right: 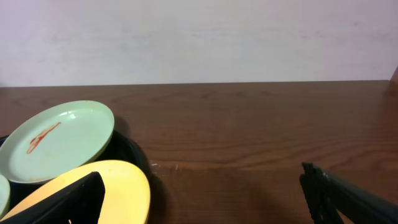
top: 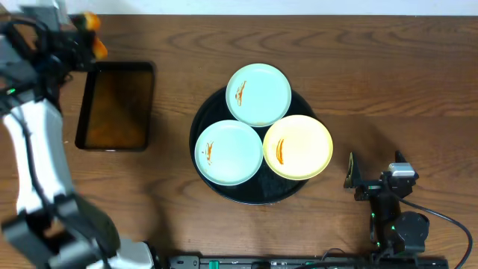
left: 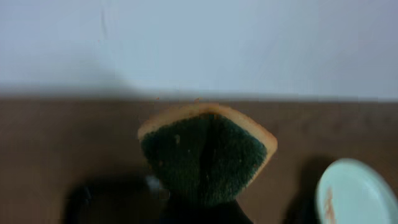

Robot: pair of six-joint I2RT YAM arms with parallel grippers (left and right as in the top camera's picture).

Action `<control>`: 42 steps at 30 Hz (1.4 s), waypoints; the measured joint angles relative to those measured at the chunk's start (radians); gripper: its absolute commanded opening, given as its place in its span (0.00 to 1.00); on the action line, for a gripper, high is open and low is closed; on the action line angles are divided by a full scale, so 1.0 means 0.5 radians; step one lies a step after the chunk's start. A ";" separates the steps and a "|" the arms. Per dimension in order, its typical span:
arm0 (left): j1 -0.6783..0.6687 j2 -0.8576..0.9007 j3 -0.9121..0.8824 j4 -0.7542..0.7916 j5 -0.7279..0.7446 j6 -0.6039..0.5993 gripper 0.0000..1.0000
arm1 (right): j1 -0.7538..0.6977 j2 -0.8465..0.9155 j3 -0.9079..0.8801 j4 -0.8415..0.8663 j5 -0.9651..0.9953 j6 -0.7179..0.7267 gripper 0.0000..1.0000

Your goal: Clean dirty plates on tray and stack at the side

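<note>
Three dirty plates lie on the round black tray at the table's middle: a mint-blue plate at the back, a mint-blue plate at the front left and a pale yellow plate at the front right. Each has an orange-red smear. My left gripper is at the far back left, raised, shut on an orange sponge with a dark green scouring face. My right gripper is open and empty, raised, to the right of the tray. In the right wrist view its gap faces mostly bare table and the wall, with the yellow plate, the back plate and the tray rim at the left.
A smaller rectangular black tray with a brownish inside lies left of the round tray, just below my left gripper. A pale wall runs along the table's back edge. One mint-blue plate shows at the lower right of the left wrist view.
</note>
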 measured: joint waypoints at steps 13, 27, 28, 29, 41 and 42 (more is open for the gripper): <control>0.144 0.130 -0.179 0.457 0.343 -0.476 0.07 | 0.001 0.000 0.000 0.000 0.000 0.000 0.99; 0.144 -0.185 -0.082 -0.230 -0.301 -1.186 0.08 | 0.000 0.000 0.000 0.001 0.000 0.000 0.99; 0.146 -0.094 -0.092 -0.273 -0.359 -1.280 0.07 | 0.000 0.000 0.000 0.000 0.000 0.000 0.99; 0.146 -0.033 -0.097 -0.286 -0.376 -1.336 0.07 | 0.000 0.000 0.000 0.000 0.000 0.000 0.99; 0.162 0.199 -0.111 -0.013 0.123 -2.347 0.08 | 0.000 0.000 0.000 0.000 0.000 0.000 0.99; 0.169 0.198 -0.111 0.012 0.184 -2.441 0.08 | 0.000 0.000 0.000 0.000 0.000 0.000 0.99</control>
